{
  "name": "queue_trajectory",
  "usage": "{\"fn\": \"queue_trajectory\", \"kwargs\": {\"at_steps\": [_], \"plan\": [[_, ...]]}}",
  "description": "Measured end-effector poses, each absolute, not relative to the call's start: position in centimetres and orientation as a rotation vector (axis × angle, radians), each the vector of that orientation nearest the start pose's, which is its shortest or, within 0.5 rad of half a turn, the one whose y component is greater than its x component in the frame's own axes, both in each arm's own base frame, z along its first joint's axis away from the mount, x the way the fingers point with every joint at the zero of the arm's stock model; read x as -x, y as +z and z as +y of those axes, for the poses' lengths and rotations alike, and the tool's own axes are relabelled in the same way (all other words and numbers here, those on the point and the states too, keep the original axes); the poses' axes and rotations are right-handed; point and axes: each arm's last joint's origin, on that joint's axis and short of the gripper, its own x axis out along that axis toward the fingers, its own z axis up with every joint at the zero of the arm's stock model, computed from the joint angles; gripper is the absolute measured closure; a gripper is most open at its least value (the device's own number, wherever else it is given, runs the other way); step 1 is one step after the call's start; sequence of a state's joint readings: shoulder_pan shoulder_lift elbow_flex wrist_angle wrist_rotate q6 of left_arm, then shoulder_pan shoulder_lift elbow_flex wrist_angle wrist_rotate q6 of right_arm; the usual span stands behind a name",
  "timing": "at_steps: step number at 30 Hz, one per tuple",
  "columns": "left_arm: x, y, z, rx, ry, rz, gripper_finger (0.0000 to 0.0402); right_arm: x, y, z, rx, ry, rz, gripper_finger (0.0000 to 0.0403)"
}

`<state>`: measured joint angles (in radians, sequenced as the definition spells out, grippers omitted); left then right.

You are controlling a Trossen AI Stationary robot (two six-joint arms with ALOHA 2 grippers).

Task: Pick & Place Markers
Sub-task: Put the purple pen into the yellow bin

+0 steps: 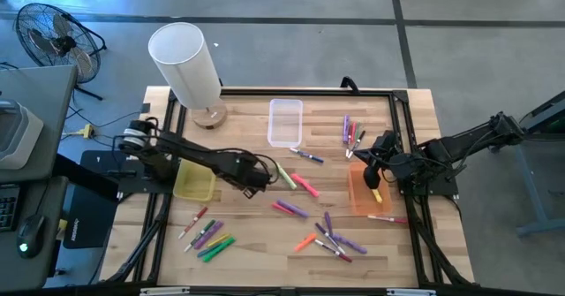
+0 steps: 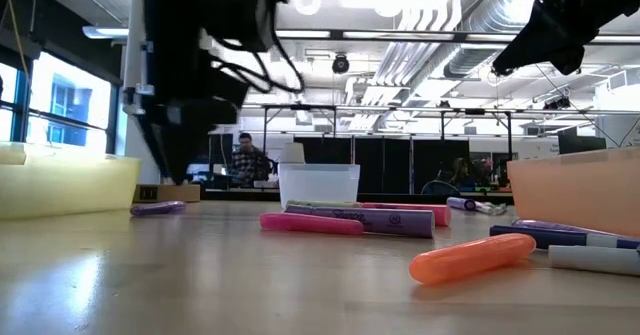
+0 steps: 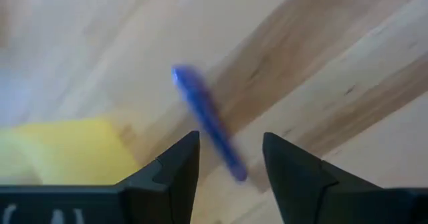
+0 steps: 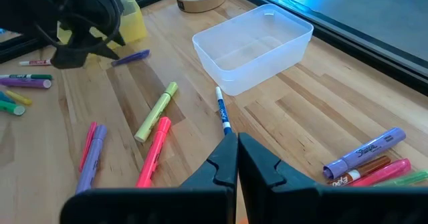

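Observation:
Markers in purple, green, yellow, pink, red and orange lie scattered on the wooden table (image 1: 247, 243): a cluster at the near left (image 1: 207, 234), some in the middle (image 1: 300, 185), others at the near right (image 1: 331, 241) and far right (image 1: 351, 130). My left gripper (image 3: 231, 137) stands open, pointing down, just above a purple marker (image 3: 207, 117) that lies flat on the wood beside the yellow bin (image 1: 194, 183). In the right wrist view this marker (image 4: 130, 57) lies next to my left gripper (image 4: 87, 47). My right gripper (image 4: 237, 150) is shut and holds nothing, raised over the orange bin (image 1: 366, 193).
A clear bin (image 1: 285, 122) stands at the far middle of the table. A white lamp (image 1: 185, 66) on a wooden foot stands at the far left corner. A black frame runs round the table's edges. A fan (image 1: 53, 40) stands on the floor beyond the left side.

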<state>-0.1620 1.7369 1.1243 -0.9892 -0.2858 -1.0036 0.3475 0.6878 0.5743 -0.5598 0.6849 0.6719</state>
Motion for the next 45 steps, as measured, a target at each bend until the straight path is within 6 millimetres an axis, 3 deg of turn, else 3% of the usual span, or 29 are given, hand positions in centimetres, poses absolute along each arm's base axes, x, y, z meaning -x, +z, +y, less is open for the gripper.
{"fn": "queue_trajectory", "kwargs": {"at_steps": [8, 16, 20, 25, 28, 32, 38, 43, 45], "plan": [[-28.0, 14.8, -2.6, 0.552, 0.891, 1.352, 0.0238, -13.6, 24.7, 3.0, -0.315, -0.503, 0.440, 0.0402], [-27.6, 13.5, -2.0, 0.616, 0.851, 1.343, 0.0242, -13.6, 24.7, 3.0, -0.315, -0.502, 0.442, 0.0402], [-27.7, 13.1, -2.1, 0.626, 0.791, 1.338, 0.0281, -13.6, 24.7, 3.0, -0.315, -0.502, 0.442, 0.0401], [-27.8, 13.1, -2.1, 0.571, 0.716, 1.359, 0.0373, -13.6, 24.7, 3.0, -0.316, -0.503, 0.439, 0.0402], [-27.8, 13.1, -2.2, 0.528, 0.654, 1.386, 0.0374, -13.6, 24.7, 3.0, -0.322, -0.505, 0.437, 0.0401], [-28.1, 13.4, -2.2, 0.474, 0.603, 1.418, 0.0362, -13.8, 24.7, 3.0, -0.325, -0.505, 0.431, 0.0402], [-28.9, 14.8, -2.3, 0.365, 0.563, 1.453, 0.0375, -15.2, 24.0, 3.6, -0.311, -0.502, 0.465, 0.0401], [-29.7, 17.4, -2.3, 0.324, 0.501, 1.414, 0.0375, -17.0, 22.7, 4.2, -0.281, -0.515, 0.510, 0.0401], [-29.1, 18.7, -2.2, 0.320, 0.505, 1.397, 0.0375, -17.8, 22.3, 4.5, -0.274, -0.516, 0.511, 0.0401]]}}
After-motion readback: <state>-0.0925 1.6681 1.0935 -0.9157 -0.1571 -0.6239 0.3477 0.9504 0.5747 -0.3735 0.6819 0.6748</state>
